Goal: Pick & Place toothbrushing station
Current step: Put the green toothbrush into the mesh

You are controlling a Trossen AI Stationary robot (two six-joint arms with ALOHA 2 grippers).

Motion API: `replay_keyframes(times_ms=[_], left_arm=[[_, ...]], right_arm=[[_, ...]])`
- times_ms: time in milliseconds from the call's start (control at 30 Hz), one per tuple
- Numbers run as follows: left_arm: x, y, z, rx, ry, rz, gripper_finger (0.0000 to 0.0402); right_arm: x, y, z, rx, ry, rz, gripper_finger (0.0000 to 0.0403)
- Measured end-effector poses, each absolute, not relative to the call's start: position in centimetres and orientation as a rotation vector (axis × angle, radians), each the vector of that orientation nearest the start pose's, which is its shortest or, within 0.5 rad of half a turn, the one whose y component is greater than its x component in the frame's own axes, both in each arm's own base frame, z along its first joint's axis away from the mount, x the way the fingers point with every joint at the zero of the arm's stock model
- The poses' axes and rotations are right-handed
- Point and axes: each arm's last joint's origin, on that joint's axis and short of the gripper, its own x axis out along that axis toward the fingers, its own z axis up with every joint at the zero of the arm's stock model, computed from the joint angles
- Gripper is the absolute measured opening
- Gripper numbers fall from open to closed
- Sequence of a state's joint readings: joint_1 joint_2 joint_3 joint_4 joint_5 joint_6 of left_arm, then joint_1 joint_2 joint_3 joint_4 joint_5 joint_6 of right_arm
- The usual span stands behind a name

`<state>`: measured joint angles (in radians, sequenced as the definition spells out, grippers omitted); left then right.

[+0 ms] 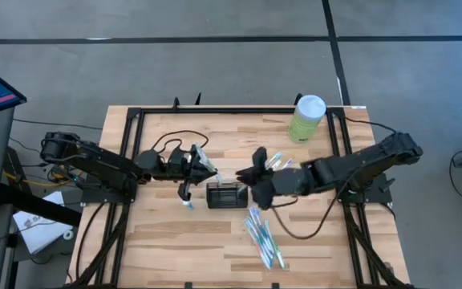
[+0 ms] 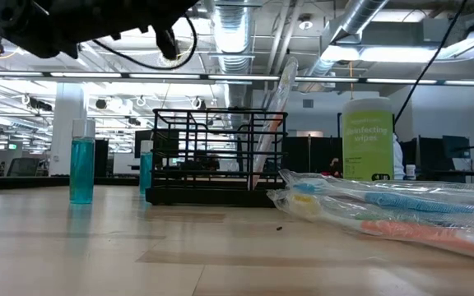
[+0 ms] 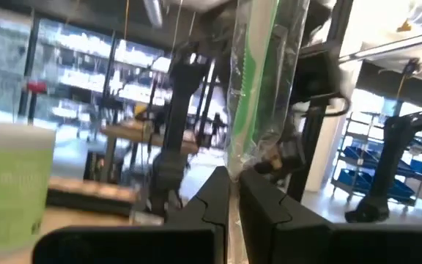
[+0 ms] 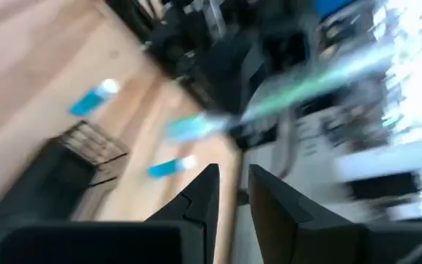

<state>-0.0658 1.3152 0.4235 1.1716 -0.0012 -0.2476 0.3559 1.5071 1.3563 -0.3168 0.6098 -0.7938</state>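
holding 1 wrapped toothbrush [image 3: 258, 88]: left gripper [image 3: 233, 192] | 1 station [image 1: 225, 195] | 2 tubes [image 2: 81, 171]

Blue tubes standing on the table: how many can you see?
2, low view: one blue tube well left of the mesh holder, the other at its left end.

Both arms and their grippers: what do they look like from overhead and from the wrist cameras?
Both arms are dark, jointed links. The left arm and right arm each trail black cables across the wooden table. The left gripper and right gripper each have two flat, angular black fingers. No markings are visible.
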Motion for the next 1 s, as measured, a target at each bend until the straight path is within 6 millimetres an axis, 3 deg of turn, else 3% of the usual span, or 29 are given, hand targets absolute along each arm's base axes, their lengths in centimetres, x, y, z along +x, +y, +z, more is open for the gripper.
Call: replay_keyframes(times_ms=[300, 400, 667, 1000], left_arm=[[25.2, -1.7, 22.3, -0.376, -0.214, -0.115, 0.0006], [25.2, -1.8, 22.2, -0.384, -0.204, -0.139, 0.0006], [25.2, -1.8, 22.0, -0.417, -0.181, -0.149, 0.0006], [25.3, -1.9, 21.8, -0.557, -0.136, -0.182, 0.0006]], right_arm=[[36.2, 12.3, 30.1, -1.590, 0.749, -0.333, 0.0065], [37.6, 12.3, 29.4, -1.589, 0.781, -0.489, 0.0057], [37.6, 13.2, 29.8, -1.653, 0.757, -0.478, 0.0035], [37.3, 14.0, 29.8, -1.717, 0.756, -0.440, 0.0101]])
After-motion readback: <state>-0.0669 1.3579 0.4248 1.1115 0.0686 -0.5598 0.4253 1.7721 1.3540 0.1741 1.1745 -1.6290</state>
